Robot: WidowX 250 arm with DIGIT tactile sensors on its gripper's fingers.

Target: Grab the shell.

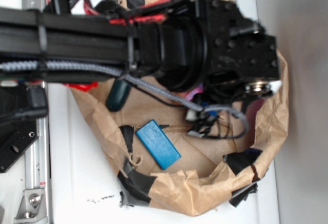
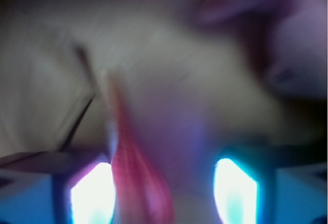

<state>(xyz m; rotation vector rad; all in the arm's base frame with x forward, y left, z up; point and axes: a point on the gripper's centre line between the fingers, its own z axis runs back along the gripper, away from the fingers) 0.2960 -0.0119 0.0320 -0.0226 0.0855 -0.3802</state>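
- The black robot gripper (image 2: 164, 193) is seen only in the wrist view, which is very blurred: two bright glowing fingers (image 2: 92, 193) stand at the bottom edge, one left and one right, with a gap between them.
- In this gap a blurred reddish-pink, long and narrow shape (image 2: 136, 183) rises from the bottom edge. It may be the glossy orange-brown shell, but the blur does not allow to be sure.
- If the fingers press on this shape or only stand beside it, I cannot tell.
- In the exterior view the black robot arm (image 1: 102, 42) reaches from the left across the top half of the picture, and its wrist block (image 1: 236, 44) hides the gripper and all that is below it.
- The arm is over a shallow basin of crumpled brown paper (image 1: 205, 193), patched with black tape, which lies on a white table (image 1: 77, 183).
- On the paper floor lies a flat blue rectangular block (image 1: 158, 144), turned diagonal.
- A dark green rounded object (image 1: 118, 95) lies near the left wall of the paper, just under the arm.
- A grey braided cable (image 1: 148, 88) runs along the arm and hangs down to thin black wires (image 1: 210, 126) right of the blue block.
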